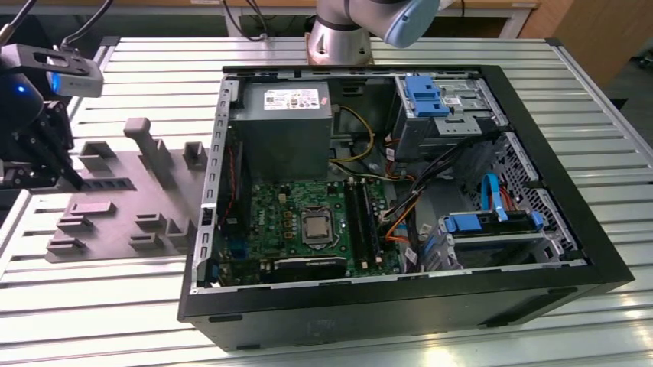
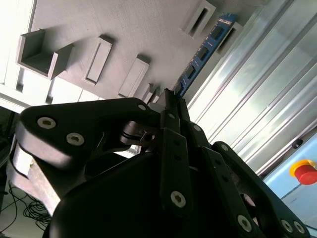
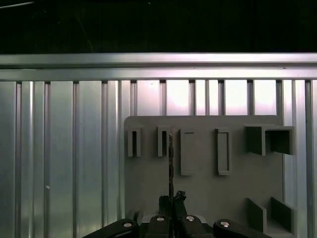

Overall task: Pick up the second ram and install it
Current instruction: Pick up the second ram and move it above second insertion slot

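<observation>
The second ram [image 2: 203,49] is a thin blue stick with black chips. In the second wrist view it reaches out from my fingertips over the edge of the grey fixture plate [image 2: 89,29]. My gripper [image 2: 168,96] is shut on one end of it. The first wrist view shows the ram [image 3: 170,158] edge-on, rising from between my gripper [image 3: 171,201] fingers in front of the plate's slot holders. In the exterior view my gripper [image 1: 69,177] hangs at the left, over the fixture plate [image 1: 133,199]. The green motherboard [image 1: 306,222] with its long black memory slots [image 1: 362,222] lies in the open computer case [image 1: 408,306].
The case holds a grey power supply [image 1: 284,122], blue drive brackets [image 1: 429,95], and orange and blue cables [image 1: 408,222]. Raised grey blocks [image 1: 143,141] stand on the fixture plate. The ribbed metal table [image 1: 122,306] surrounds everything. A red stop button [image 2: 304,171] sits off the table's side.
</observation>
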Robot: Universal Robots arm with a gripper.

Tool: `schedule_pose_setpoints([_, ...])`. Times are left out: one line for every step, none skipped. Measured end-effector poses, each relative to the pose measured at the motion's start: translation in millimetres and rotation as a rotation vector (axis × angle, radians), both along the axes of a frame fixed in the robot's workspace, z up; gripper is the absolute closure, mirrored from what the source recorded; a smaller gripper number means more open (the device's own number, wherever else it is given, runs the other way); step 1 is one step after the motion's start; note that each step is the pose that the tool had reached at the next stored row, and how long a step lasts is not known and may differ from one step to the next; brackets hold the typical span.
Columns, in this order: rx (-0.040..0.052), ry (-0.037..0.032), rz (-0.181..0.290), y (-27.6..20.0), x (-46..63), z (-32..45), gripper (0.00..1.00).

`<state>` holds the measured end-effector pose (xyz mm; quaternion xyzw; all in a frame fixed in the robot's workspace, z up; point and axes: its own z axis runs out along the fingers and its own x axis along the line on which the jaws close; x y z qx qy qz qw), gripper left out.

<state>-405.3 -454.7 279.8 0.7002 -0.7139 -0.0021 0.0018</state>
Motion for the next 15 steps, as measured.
schedule_pose_setpoints([0.0,0.0001,0.0,0.1,0.0,1.0,0.86])
schedule_pose_setpoints([0.0,0.0,0.0,0.2,0.0,1.9,0.86])
schedule_pose_setpoints([0.0,0.0,0.0,0.3,0.0,2.8,0.86])
schedule_pose_setpoints([-0.0001,0.0001,0.0,0.4,0.0,3.7,0.86])
schedule_pose_setpoints([0.0,0.0001,0.0,0.5,0.0,4.5,0.86])
schedule_pose_setpoints([-0.0001,0.0001,0.0,0.5,0.0,5.5,0.86])
schedule_pose_setpoints([0.0,0.0001,0.0,0.6,0.0,6.3,0.86])
schedule_pose_setpoints([0.0,0.0001,0.0,0.7,0.0,7.1,0.86])
schedule_pose_setpoints([0.0,0.0,0.0,0.8,0.0,8.0,0.86])
schedule_pose_setpoints([-0.0001,0.0001,0.0,0.8,0.0,8.8,0.86])
schedule_pose_setpoints([0.0,0.0,0.0,0.9,0.0,9.7,0.86])
schedule_pose_setpoints([0.0,0.0,0.0,1.1,0.0,11.4,0.86])
schedule_pose_setpoints([0.0,0.0001,0.0,1.1,0.0,12.2,0.86])
schedule_pose_setpoints([0.0,0.0,0.0,1.2,0.0,13.0,0.86])
schedule_pose_setpoints([0.0,0.0,0.0,1.3,0.0,13.8,0.86])
